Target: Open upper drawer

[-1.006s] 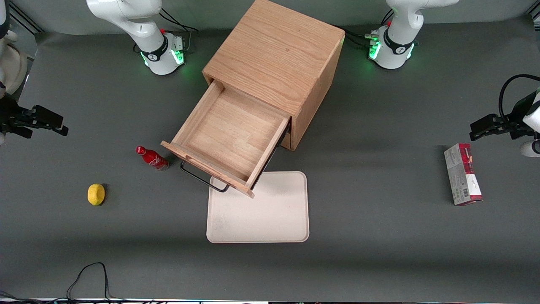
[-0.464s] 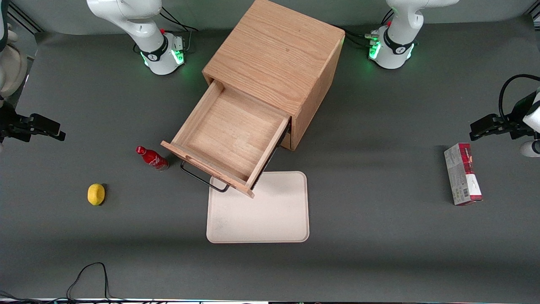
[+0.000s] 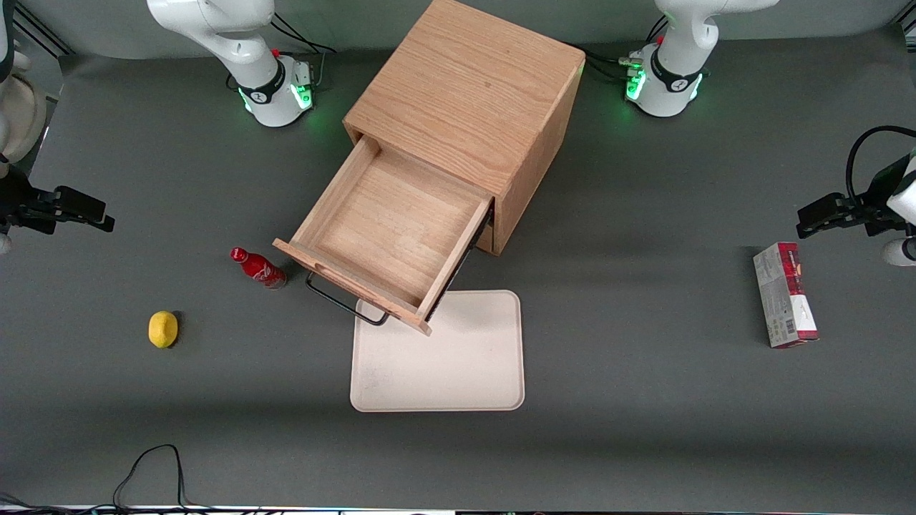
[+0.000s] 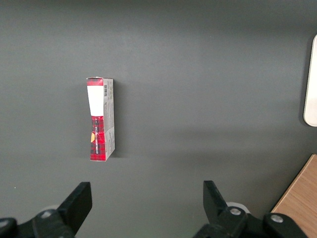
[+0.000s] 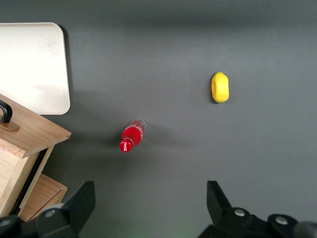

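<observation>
Upper drawer out, pincer spread and empty.

Front view: the upper drawer [image 3: 390,232] stands pulled out of the cabinet [image 3: 472,93], well apart from the pincer [image 3: 86,214] at the working arm's end of the bench [image 3: 644,400].
Right wrist view: the pincer [image 5: 148,206] hangs wide open, holding nothing, above a red bottle [image 5: 132,135] and a lemon [image 5: 220,87].

The gripper [image 5: 148,208] is cut off by the picture's edge, showing only its two spread fingertips. The upper drawer [image 3: 390,229] hides the lower drawer and covers a corner of the white tray [image 3: 444,357]. The bottle's [image 3: 257,267] label is in white script.
</observation>
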`<state>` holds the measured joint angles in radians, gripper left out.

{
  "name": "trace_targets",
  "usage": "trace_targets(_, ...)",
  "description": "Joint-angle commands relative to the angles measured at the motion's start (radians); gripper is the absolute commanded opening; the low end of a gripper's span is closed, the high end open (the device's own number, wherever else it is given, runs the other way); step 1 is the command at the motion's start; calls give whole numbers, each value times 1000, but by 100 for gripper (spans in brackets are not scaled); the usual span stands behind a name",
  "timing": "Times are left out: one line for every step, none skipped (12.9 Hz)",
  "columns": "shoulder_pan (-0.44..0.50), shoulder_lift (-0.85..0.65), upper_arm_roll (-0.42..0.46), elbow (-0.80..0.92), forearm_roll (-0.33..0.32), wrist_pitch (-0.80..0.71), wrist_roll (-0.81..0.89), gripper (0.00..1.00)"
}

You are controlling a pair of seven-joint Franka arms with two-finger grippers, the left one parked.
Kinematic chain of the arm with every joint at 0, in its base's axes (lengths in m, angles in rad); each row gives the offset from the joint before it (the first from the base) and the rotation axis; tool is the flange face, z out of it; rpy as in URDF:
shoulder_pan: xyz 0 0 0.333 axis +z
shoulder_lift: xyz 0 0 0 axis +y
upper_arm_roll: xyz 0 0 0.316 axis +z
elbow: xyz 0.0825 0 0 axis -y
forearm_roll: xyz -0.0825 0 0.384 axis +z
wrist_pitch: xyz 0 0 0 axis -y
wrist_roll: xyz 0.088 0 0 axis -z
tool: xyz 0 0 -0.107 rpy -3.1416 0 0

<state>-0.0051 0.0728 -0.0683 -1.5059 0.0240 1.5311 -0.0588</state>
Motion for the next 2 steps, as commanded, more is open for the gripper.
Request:
trace_targets(7,-19,2,-10,-27,-9,25,100)
trace_targets(7,-18,2,-10,-27,-9,25,100)
